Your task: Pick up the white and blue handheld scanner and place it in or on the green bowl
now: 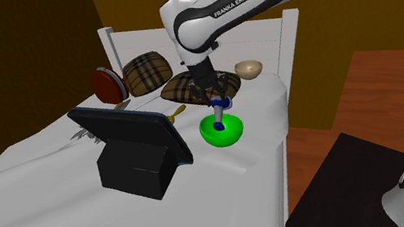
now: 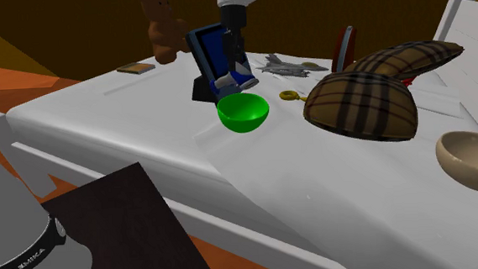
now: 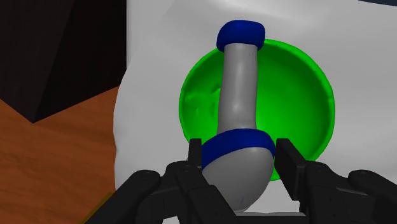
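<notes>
- Shoulder view: the gripper (image 1: 213, 92) points down over the bed (image 1: 57, 204), clenched on the scanner (image 1: 222, 107), a pale grey body with blue bands. The scanner is lifted clear of the bed, directly above the green bowl (image 1: 232, 133). Its lower end looks level with the rim or just inside, but I cannot tell from here whether it touches the bowl. A tablet (image 1: 124, 128) on a black stand sits just beside the bowl, toward this view's left.
- Second exterior view: the gripper (image 2: 235, 52) hangs above the bowl (image 2: 243, 117), with the scanner (image 2: 233, 77) below it, just over the rim's far side. Plaid cushions (image 2: 362, 102) lie to this view's right, apart from the bowl.
- Wrist view: both fingers (image 3: 194, 159) press on the thick end of the scanner (image 3: 238, 95) at a blue band. Its long body runs away from the gripper (image 3: 238, 156) across the hollow of the bowl (image 3: 312, 95), and its blue-capped far end lies over the far rim.
- Progress: the pick-up and the carry look done, since the scanner is lifted and lined up over the bowl. What is left, I judge, is a short lowering, letting go and drawing clear. The far end sits near the rim, so the scanner could tip out on release.
</notes>
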